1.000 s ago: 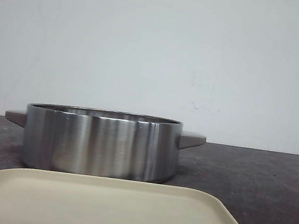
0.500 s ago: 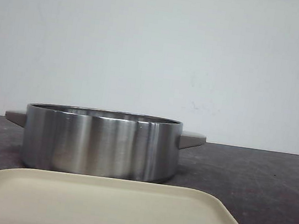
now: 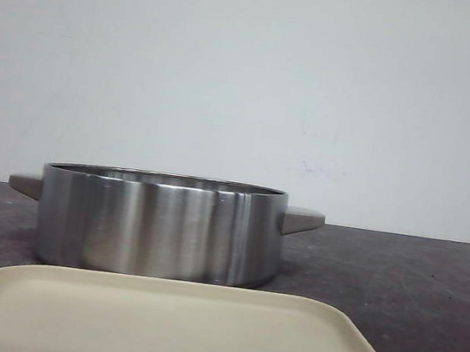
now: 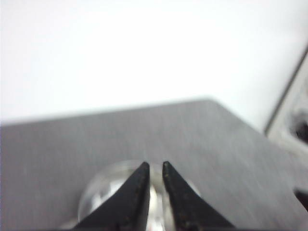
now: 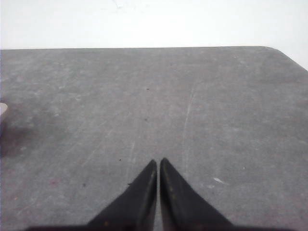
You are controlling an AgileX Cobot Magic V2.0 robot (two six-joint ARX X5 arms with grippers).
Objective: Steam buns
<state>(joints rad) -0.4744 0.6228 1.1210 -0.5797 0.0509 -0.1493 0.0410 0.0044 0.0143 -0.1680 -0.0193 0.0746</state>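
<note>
No buns show in any view. A steel pot [image 3: 160, 225] with two grey side handles stands on the dark table behind a cream tray [image 3: 170, 329]; its inside is hidden from the front view. In the blurred left wrist view my left gripper [image 4: 155, 166] has its fingers a narrow gap apart on a round, shiny clear lid [image 4: 101, 190] that hangs under them above the table. My right gripper [image 5: 158, 162] is shut with nothing in it, over bare grey table. Neither gripper shows in the front view.
The cream tray's top has nothing on it. A light wall rises behind the table. In the left wrist view a pale frame [image 4: 293, 115] stands past the table's corner. A small pale shape [image 5: 2, 109] sits at the right wrist view's edge.
</note>
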